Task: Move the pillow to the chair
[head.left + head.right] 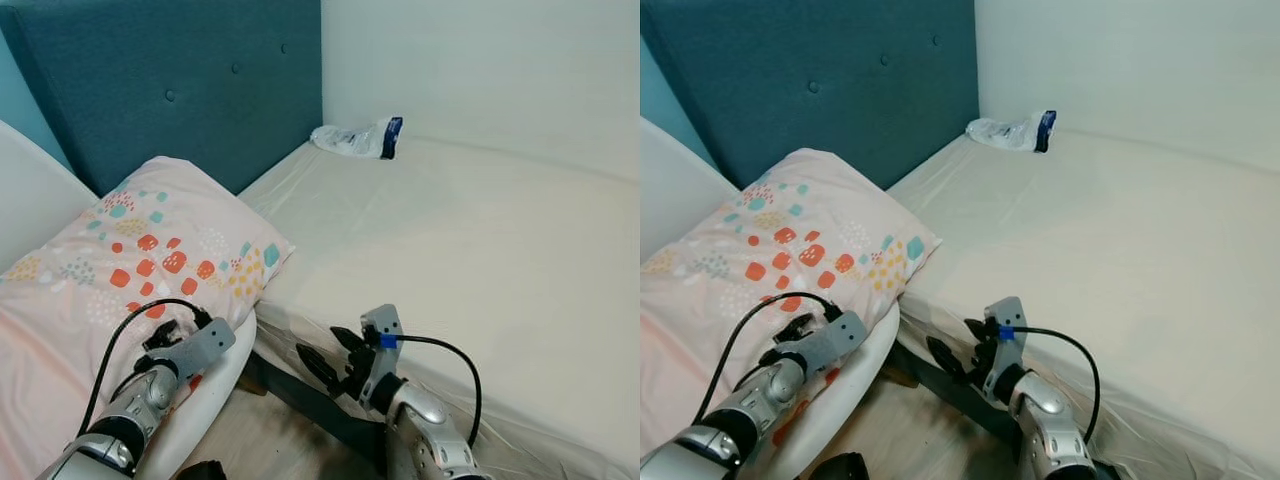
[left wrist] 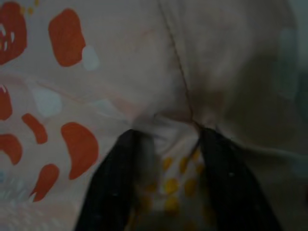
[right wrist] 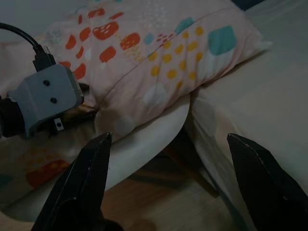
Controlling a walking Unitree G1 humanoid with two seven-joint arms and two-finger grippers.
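The pink pillow (image 1: 150, 250), printed with orange, teal and yellow spots, lies on the white chair (image 1: 222, 378) at the left, one corner reaching over to the bed. My left gripper (image 1: 172, 330) sits at the pillow's near edge. In the left wrist view the left gripper (image 2: 169, 137) has a fold of the pillow's fabric (image 2: 144, 72) pinched between its black fingers. My right gripper (image 1: 326, 350) hangs open and empty low by the mattress edge, right of the chair. In the right wrist view the right gripper (image 3: 168, 139) faces the pillow (image 3: 159, 53) with its fingers wide apart.
The bed's cream mattress (image 1: 480, 260) spreads to the right, with a teal padded headboard (image 1: 180, 90) behind. A clear plastic bag (image 1: 358, 138) lies in the far corner by the wall. A dark bed frame (image 1: 310, 400) and wooden floor (image 1: 260, 430) lie below.
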